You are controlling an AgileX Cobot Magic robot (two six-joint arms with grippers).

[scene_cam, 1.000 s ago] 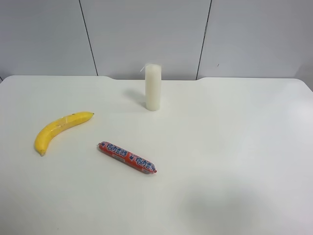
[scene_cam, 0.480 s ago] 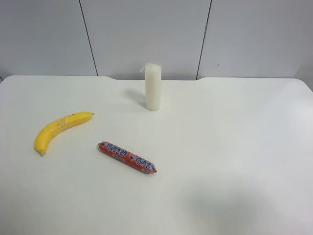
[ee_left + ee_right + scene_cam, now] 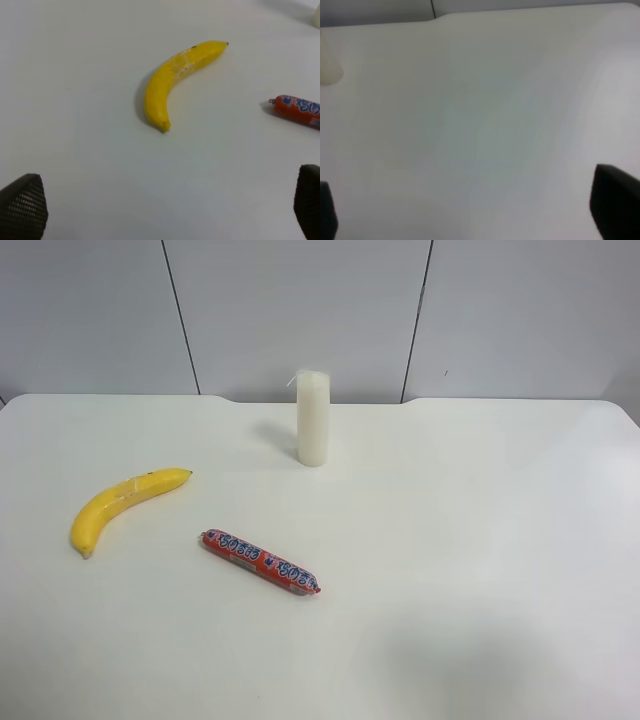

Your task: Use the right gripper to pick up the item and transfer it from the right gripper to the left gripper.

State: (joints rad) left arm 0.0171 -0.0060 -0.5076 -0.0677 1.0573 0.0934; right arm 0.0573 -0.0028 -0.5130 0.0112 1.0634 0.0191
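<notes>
The right gripper (image 3: 470,210) and left gripper (image 3: 170,210) are spread wide, nothing held. The banana (image 3: 122,506) is laid diagonally on the table (image 3: 480,540), its stem end toward the candle (image 3: 313,418), untouched.

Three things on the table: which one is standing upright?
The white candle. The yellow banana and the red sausage both lie flat on the table.

Banana (image 3: 122,505) left of sausage (image 3: 260,561), candle (image 3: 313,418) behind, all on table (image 3: 480,540).

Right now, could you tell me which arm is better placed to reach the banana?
Probably the left: its open gripper looks straight at the banana. The right gripper, assigned the pickup, faces only bare table.
</notes>
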